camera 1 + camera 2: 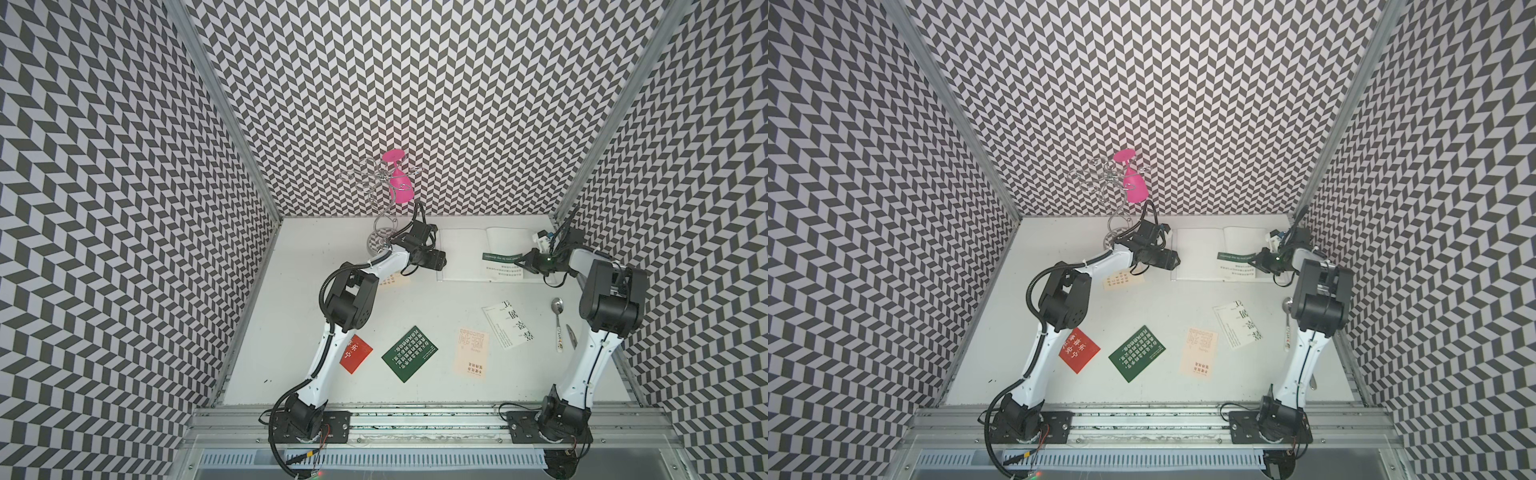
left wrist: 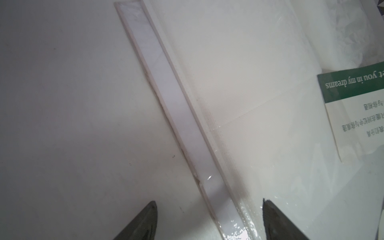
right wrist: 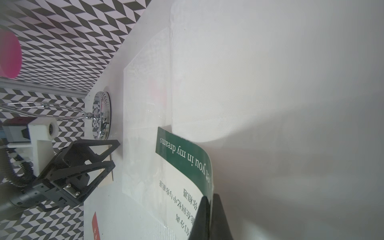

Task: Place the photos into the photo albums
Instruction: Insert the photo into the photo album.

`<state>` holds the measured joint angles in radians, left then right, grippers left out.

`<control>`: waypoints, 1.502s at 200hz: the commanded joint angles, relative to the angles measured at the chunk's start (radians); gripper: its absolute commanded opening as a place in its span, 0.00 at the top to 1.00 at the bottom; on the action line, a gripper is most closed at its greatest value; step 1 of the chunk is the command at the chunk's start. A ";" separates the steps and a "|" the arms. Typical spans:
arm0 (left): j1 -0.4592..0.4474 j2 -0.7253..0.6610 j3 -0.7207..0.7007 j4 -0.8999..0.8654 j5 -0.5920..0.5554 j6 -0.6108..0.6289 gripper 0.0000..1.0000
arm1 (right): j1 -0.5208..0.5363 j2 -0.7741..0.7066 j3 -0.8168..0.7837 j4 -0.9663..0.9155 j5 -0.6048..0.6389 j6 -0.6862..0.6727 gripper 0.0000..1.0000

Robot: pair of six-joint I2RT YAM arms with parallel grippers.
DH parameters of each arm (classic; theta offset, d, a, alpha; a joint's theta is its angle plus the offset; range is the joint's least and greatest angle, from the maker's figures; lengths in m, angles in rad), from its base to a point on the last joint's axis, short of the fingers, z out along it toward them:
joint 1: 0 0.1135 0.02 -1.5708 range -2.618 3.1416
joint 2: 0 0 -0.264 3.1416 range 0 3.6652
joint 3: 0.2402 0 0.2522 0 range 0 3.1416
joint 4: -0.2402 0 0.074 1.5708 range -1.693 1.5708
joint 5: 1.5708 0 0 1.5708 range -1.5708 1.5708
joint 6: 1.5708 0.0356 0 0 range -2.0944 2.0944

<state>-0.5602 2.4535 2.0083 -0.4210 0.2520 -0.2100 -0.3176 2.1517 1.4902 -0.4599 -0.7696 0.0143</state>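
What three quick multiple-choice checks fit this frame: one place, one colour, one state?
1. The spoon lies: A) on the wire rack; B) by the right arm; C) between the red and dark green cards.
2. The band on the card in the right gripper is: A) red; B) green; C) blue.
3. The left gripper is: A) open; B) shut on a photo; C) shut, empty.
Key: 1 B, a top view shows it beside that arm. 2 B, the right wrist view shows the green band. 3 A, its fingers stand wide apart at the album edge.

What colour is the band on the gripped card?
Dark green band, white lettering; right wrist view shows it best.
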 commanded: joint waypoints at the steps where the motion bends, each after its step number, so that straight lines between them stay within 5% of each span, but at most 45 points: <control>1: 0.004 0.013 0.014 -0.015 0.000 0.006 0.20 | -0.001 0.038 0.028 -0.036 -0.017 -0.054 1.00; 147: 0.004 -0.004 -0.013 0.007 0.007 -0.006 0.21 | 0.092 0.136 0.215 -0.212 0.006 -0.150 1.00; 227: 0.003 -0.022 -0.044 0.037 0.066 -0.055 0.21 | 0.173 0.138 0.159 -0.113 -0.019 -0.070 0.97; 300: 0.004 -0.047 -0.111 0.062 0.084 -0.078 0.21 | 0.207 0.108 0.101 -0.047 -0.020 -0.005 0.65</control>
<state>-0.5602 2.4294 1.9331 -0.3313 0.3210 -0.2634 -0.1249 2.2696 1.6314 -0.5404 -0.8162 -0.0166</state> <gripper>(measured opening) 0.788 0.309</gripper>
